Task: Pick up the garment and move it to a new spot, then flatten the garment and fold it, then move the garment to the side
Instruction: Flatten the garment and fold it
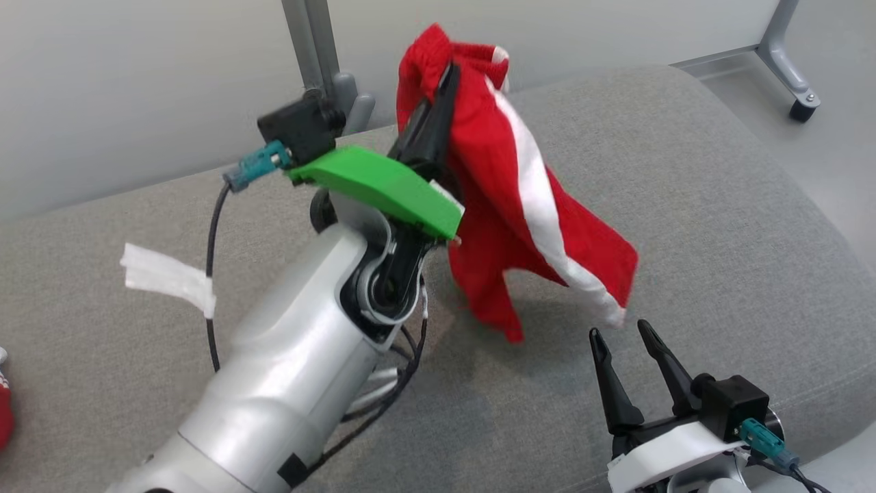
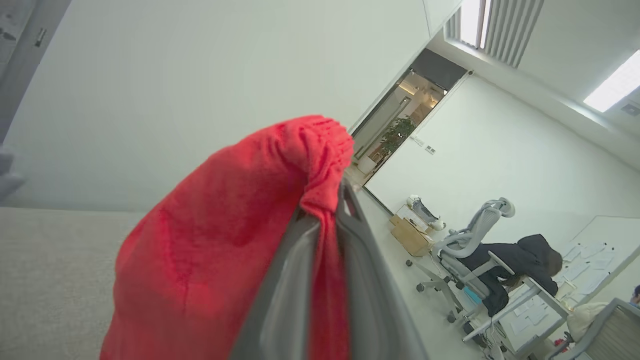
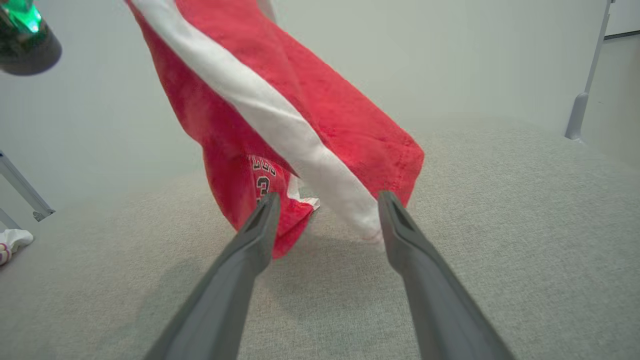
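The garment is red with a white side stripe and hangs in the air over the grey cushion. My left gripper is shut on its gathered top edge, lifted high. In the left wrist view the red garment bunches between and around my left gripper. My right gripper stands open low at the right, just below the garment's lower corner. In the right wrist view the garment hangs in front of my right gripper, its lower hem near the fingertips; printed digits show on it.
A white strip of tape is stuck to my left arm's cable. A metal post rises behind the cushion and a wheeled frame leg stands at the back right. A small red and white item is at the left edge.
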Motion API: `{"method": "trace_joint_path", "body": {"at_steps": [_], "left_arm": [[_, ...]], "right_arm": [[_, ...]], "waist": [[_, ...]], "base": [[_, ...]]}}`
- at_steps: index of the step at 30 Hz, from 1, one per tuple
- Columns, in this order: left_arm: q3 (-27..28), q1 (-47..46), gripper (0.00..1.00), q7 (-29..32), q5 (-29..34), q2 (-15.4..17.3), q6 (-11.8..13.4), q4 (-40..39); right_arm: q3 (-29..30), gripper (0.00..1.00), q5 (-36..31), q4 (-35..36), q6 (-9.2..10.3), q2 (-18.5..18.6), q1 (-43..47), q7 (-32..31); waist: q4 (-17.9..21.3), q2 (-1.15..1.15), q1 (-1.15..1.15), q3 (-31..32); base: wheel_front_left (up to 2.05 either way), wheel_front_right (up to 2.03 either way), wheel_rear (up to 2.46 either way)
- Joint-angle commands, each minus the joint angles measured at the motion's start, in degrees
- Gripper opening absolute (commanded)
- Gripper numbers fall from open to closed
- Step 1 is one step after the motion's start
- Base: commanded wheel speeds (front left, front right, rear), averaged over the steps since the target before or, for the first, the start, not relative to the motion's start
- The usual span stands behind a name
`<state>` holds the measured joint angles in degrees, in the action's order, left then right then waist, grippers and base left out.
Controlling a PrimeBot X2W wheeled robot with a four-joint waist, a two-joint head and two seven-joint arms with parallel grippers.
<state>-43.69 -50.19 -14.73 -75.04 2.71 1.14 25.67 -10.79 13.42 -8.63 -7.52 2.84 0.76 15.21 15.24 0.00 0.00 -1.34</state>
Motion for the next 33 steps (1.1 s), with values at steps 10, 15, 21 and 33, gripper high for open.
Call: {"method": "trace_joint_path", "body": {"at_steps": [10, 15, 21, 33], "left_arm": [[6.6, 17.9, 0.0, -0.5, -3.6, 0.4, -3.0, 18.1], [18.0, 23.9, 1.0, -0.5, 2.4, 0.3, -5.8, 21.9], [29.0, 29.1, 1.0, -0.4, 17.0, 0.3, -6.2, 19.2], [34.6, 44.7, 1.0, -0.5, 54.8, 0.3, -7.2, -10.9]], "right_arm": [[0.7, 1.0, 1.0, 0.7, 0.06, 0.1, -0.7, -0.1], [0.9, 1.0, 0.3, 0.1, 0.06, 0.1, 0.3, -0.1], [0.9, 1.0, 0.2, -1.3, 0.06, 0.1, 0.3, -0.1], [2.1, 1.0, 5.1, -14.5, 0.05, 3.2, -6.2, -0.1]], "waist": [[-3.4, 0.0, 0.0, -4.0], [-5.3, 0.0, 0.0, -3.7], [-7.6, 0.0, 0.0, -2.6], [-13.3, 0.0, 0.0, -3.0]], "base": [[0.0, 0.0, 0.0], [0.0, 0.0, 0.0], [0.0, 0.0, 0.0], [0.0, 0.0, 0.0]]}}
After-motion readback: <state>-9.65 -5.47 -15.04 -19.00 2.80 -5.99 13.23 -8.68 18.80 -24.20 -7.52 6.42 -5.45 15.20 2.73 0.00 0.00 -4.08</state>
